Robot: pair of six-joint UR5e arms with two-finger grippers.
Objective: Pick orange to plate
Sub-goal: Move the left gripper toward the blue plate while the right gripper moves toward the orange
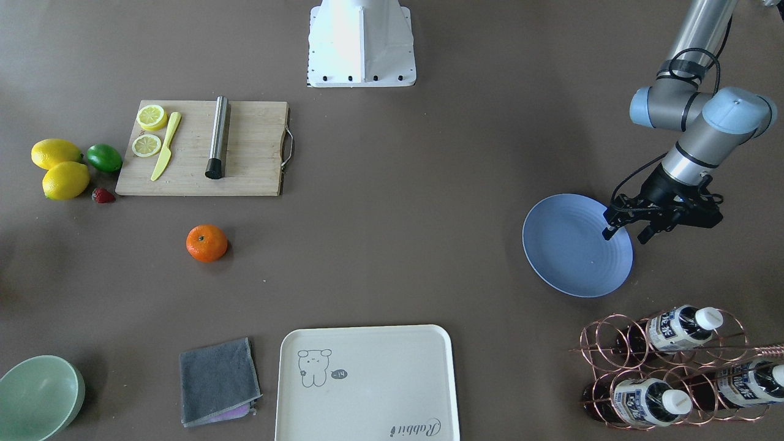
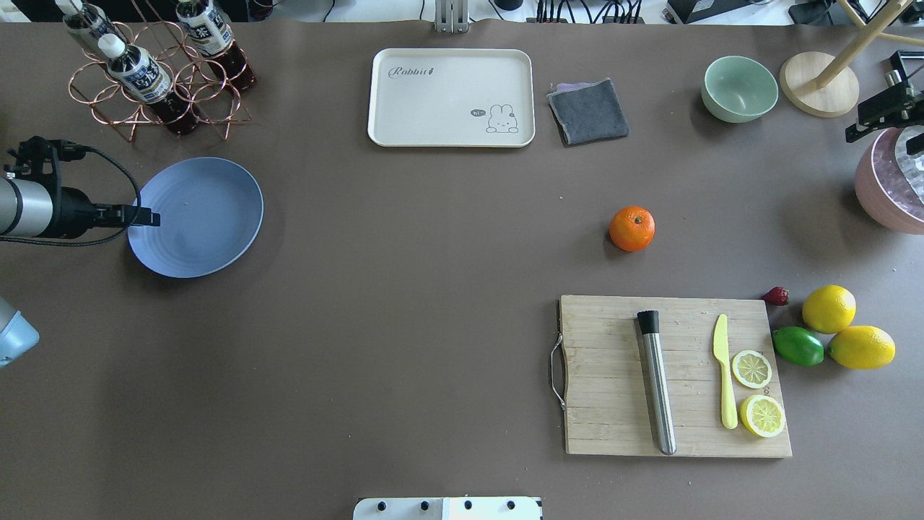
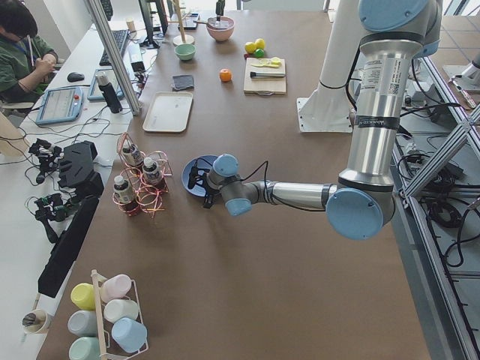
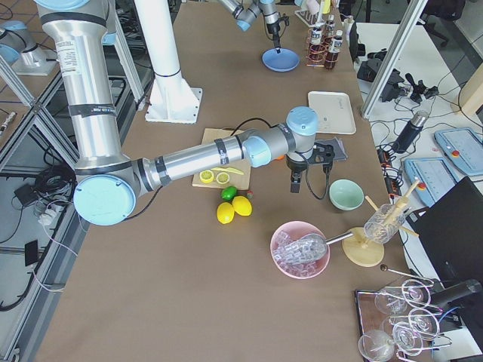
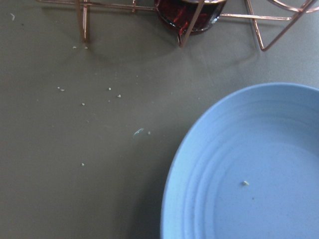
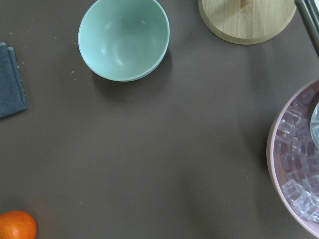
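The orange (image 1: 206, 243) lies alone on the brown table, just in front of the cutting board; it also shows as the orange (image 2: 632, 228) and at the lower left corner as the orange (image 6: 16, 225). Far across the table rests the blue plate (image 1: 569, 257), also the plate (image 2: 202, 217) and the plate (image 5: 249, 169), with nothing on it. My left gripper (image 1: 625, 236) hovers over the plate's rim, open and empty. My right gripper (image 2: 884, 108) hangs near the green bowl, well apart from the orange, open with nothing in it.
A wooden cutting board (image 2: 613, 404) carries a steel rod, a yellow knife and lemon slices. Lemons (image 2: 830, 308), a lime and a strawberry lie beside it. A cream tray (image 2: 451, 97), grey cloth (image 2: 588, 112), green bowl (image 2: 740, 88), pink ice bowl (image 2: 891, 180) and bottle rack (image 2: 155, 72) line the far side.
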